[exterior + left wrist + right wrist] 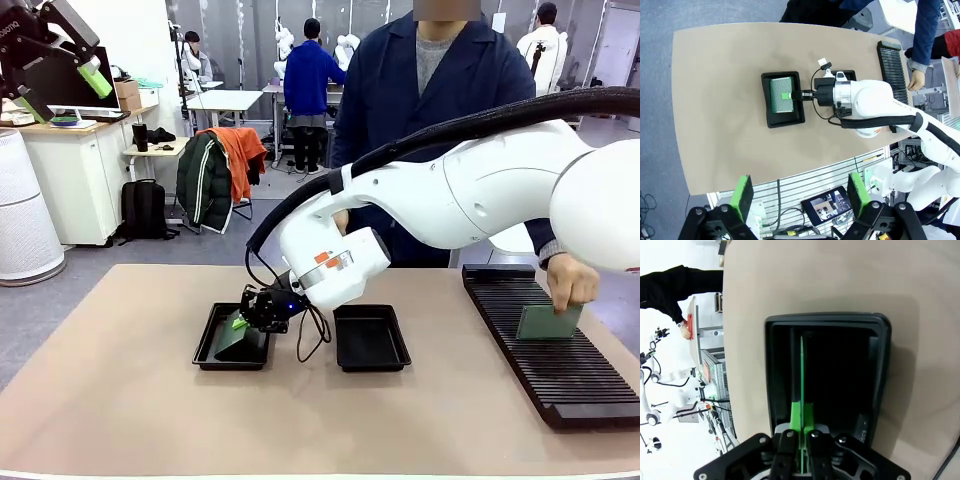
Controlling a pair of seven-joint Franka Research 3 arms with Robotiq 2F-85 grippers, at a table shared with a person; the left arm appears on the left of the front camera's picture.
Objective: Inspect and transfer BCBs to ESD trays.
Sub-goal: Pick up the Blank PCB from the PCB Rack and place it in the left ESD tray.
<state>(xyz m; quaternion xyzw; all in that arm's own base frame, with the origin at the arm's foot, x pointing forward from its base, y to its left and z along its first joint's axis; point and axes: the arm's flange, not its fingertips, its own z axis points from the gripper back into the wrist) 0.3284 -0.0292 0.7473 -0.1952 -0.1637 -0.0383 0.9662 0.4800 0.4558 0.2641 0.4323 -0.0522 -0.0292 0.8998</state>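
My right gripper (243, 319) is shut on the right edge of a green BCB (232, 337), which leans tilted inside the left ESD tray (205, 352). The right wrist view shows that BCB (801, 365) edge-on, clamped between the green fingertips (796, 416) over the tray (827, 322). From above, the BCB (780, 95) covers most of the tray's (771, 119) floor. The second ESD tray (371, 340) lies just right of it, with nothing in it. My left gripper (60, 92) hangs open high at the far left; its fingers (743, 196) hold nothing.
A long black slotted rack (555, 375) runs along the table's right side. The person's hand (572, 280) holds another green board (548, 321) upright on it. My right arm (480, 190) spans the table's middle. The near left tabletop (110, 400) is bare.
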